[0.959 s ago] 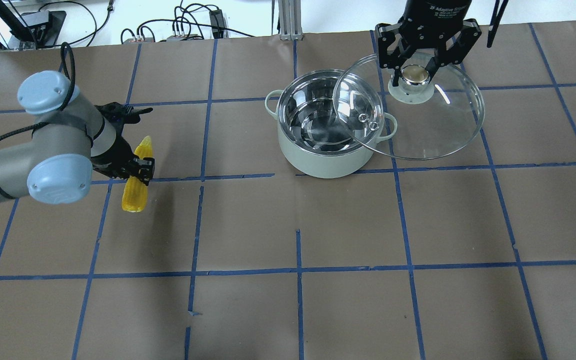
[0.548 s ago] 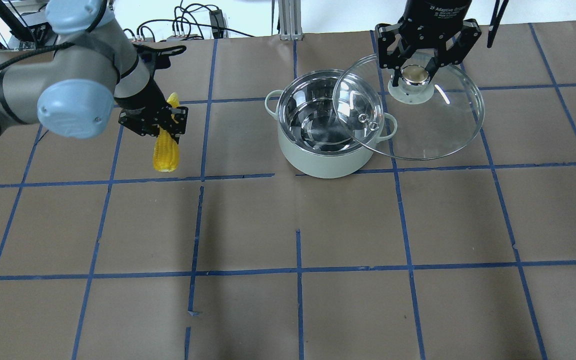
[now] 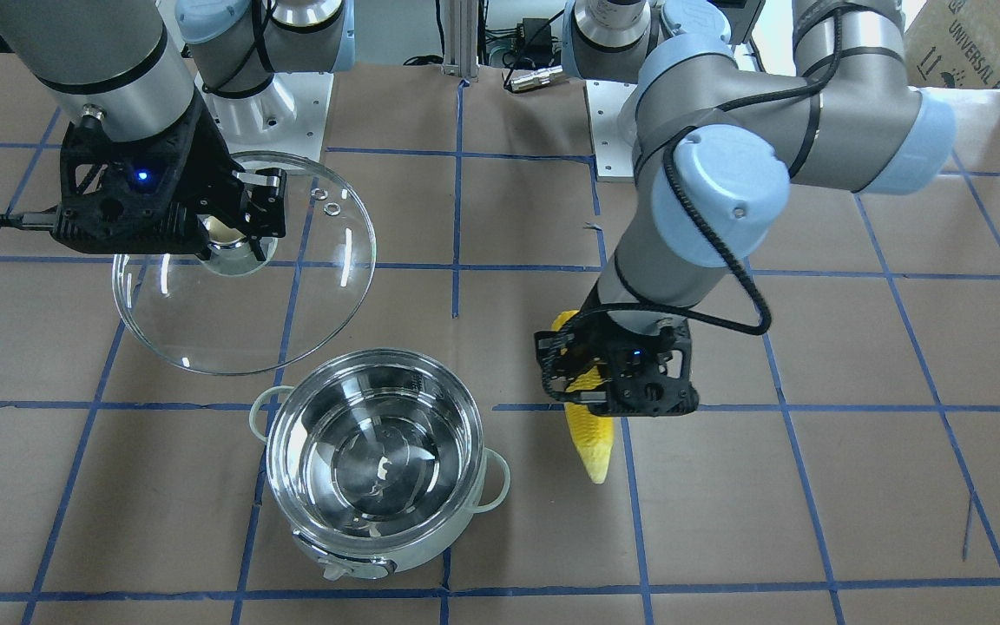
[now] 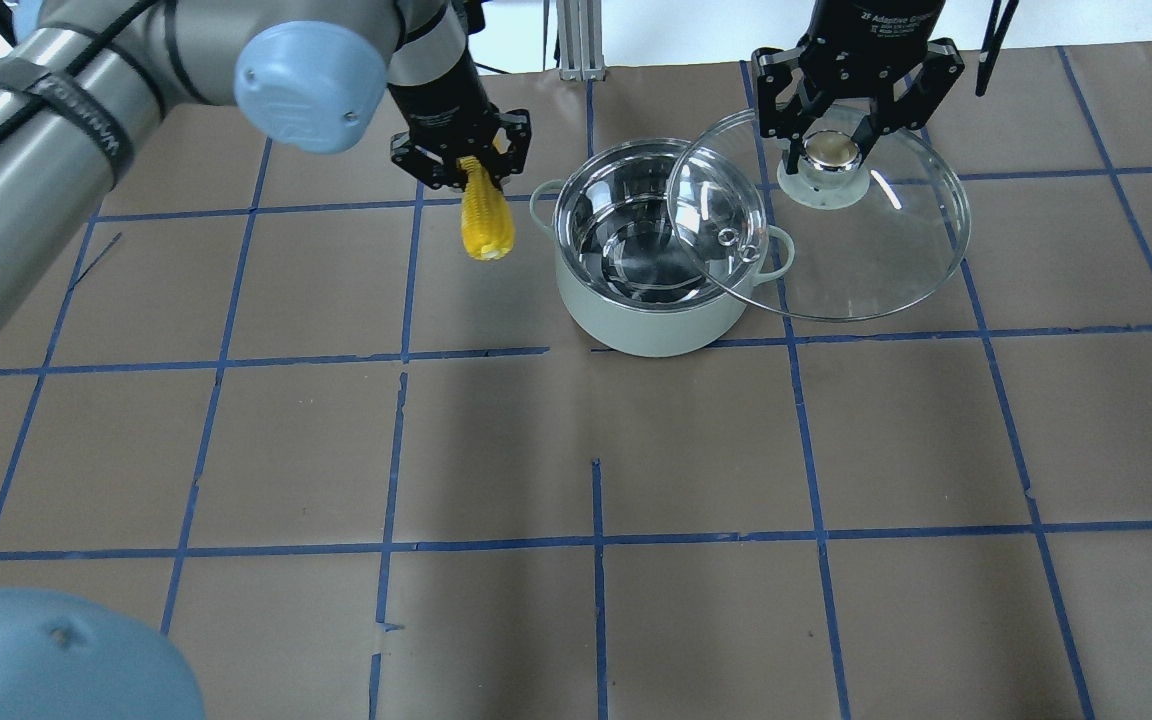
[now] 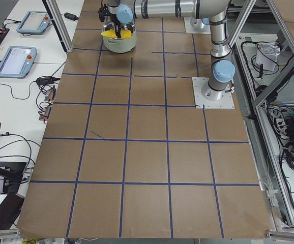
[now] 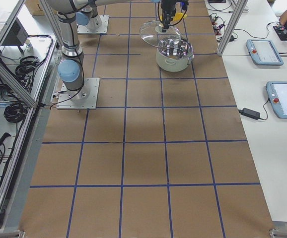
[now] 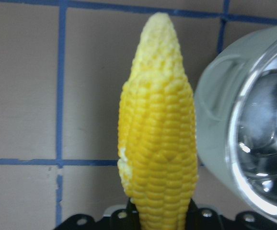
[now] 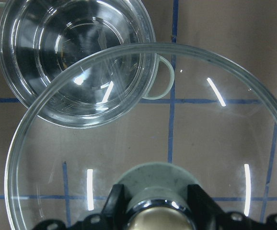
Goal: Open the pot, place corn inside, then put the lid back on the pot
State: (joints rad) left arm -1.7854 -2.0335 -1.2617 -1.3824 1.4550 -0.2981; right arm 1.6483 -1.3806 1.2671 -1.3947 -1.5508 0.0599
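While the pot stands open on the brown-papered table, pale green outside and mirror-bright steel within, the yellow corn cob is held in the air on the pot's left side. It is near the pale loop handle there but not touching it. The left gripper is pinching the cob by its thicker part, a black finger on either side, and the tapered tip sticks out beyond the fingers. From the left wrist camera that tip points away over a blue tape line, with the pot's pale wall and bright rim close on the right of the cob. Seen from across the table, the tip slants down toward the paper, and the cob sits outside the rim, not over the opening.

The right gripper is clamped on the shiny knob of the clear glass lid, a finger on either side. The lid hangs raised off the table, on the robot's right of the pot. In the overhead view its edge overlaps the pot's right rim and right handle. From across the table lid and pot show apart, so the lid is above the rim and not resting on it. Its two small vent rings lie near the edge that overlaps the pot
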